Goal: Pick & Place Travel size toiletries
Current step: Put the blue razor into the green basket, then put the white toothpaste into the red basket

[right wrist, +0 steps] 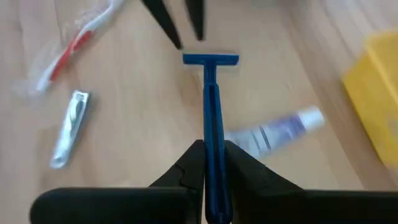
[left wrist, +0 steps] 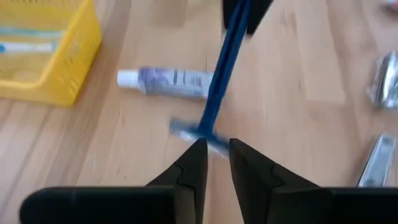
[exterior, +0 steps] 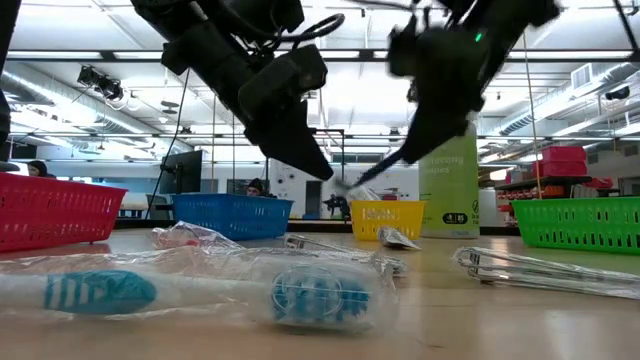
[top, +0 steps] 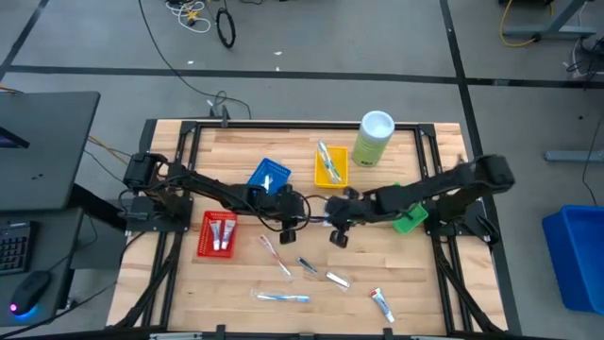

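Observation:
A blue razor (right wrist: 211, 106) hangs in the air over the middle of the table, held by my right gripper (right wrist: 211, 152). Its head (right wrist: 210, 59) points at my left gripper (left wrist: 216, 148). The left gripper is open by a narrow gap, with its fingertips right at the razor's head (left wrist: 200, 132); whether they touch it I cannot tell. In the high view the two grippers meet at the table's centre (top: 321, 215). A white mini tube (left wrist: 165, 81) lies flat on the wood below the razor. More toiletries lie near the table's near edge: a teal toothbrush (top: 281, 297) and a tube (top: 381, 302). My right gripper pinches the razor's handle (right wrist: 214, 140) between its two fingers, with the handle running along the fingers and out past their tips. The razor is lifted clear of the table and slopes down toward its head (exterior: 350, 185).
The yellow tray (top: 330, 165) and the pale-green canister (top: 374, 137) stand by the far edge. The blue tray (top: 269, 177) and the red tray (top: 217, 234) are under the left arm, and the green tray (top: 409, 219) is under the right. A metal clipper (right wrist: 65, 127) and a red toothbrush (right wrist: 74, 43) lie nearby.

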`<act>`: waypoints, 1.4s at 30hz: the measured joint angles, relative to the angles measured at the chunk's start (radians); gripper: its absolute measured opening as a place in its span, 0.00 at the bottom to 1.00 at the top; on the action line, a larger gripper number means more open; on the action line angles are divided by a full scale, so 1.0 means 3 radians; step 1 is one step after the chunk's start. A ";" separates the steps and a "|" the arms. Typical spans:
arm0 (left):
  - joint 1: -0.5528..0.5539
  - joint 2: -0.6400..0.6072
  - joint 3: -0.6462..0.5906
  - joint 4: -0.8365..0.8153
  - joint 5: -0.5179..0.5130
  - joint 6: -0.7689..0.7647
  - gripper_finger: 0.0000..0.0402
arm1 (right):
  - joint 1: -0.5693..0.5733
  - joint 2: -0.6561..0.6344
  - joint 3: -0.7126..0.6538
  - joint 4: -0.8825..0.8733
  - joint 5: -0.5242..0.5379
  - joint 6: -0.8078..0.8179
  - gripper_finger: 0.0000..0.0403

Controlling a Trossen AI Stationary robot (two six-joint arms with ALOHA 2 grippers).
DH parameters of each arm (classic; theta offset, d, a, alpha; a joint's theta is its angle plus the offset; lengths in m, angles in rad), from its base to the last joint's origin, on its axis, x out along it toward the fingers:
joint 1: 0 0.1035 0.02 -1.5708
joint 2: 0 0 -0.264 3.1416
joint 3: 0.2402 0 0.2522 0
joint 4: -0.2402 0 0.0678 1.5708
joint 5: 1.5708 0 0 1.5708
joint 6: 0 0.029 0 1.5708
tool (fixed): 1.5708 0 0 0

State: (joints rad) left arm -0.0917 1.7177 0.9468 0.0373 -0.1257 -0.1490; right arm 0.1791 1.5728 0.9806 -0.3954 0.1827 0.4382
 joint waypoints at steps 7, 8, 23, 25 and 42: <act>-0.0001 -0.0003 -0.0001 0.0195 0.0025 0.0022 0.18 | 0.0144 -0.0726 0.0041 -0.1432 0.0032 0.1033 0.11; -0.0001 -0.0002 -0.0001 0.0198 0.0020 0.0039 0.18 | 0.0165 -0.0811 0.0041 -0.1594 -0.0022 0.1215 0.11; -0.0001 0.0000 -0.0002 0.0312 0.0008 0.0200 0.18 | 0.0478 -0.1392 -0.0017 -0.3685 -0.0046 0.2763 0.11; -0.0001 0.0001 -0.0003 0.0311 0.0008 0.0189 0.18 | 0.0477 -0.1389 -0.0106 -0.3619 0.0057 0.2889 0.11; -0.0001 0.0002 -0.0007 0.0314 0.0006 0.0187 0.18 | 0.0428 -0.1371 -0.0796 -0.2714 0.0322 0.2493 0.39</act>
State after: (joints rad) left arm -0.0921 1.7184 0.9447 0.1315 -0.1238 -0.0927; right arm 0.3075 1.1614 0.7417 -1.2095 0.2792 1.1861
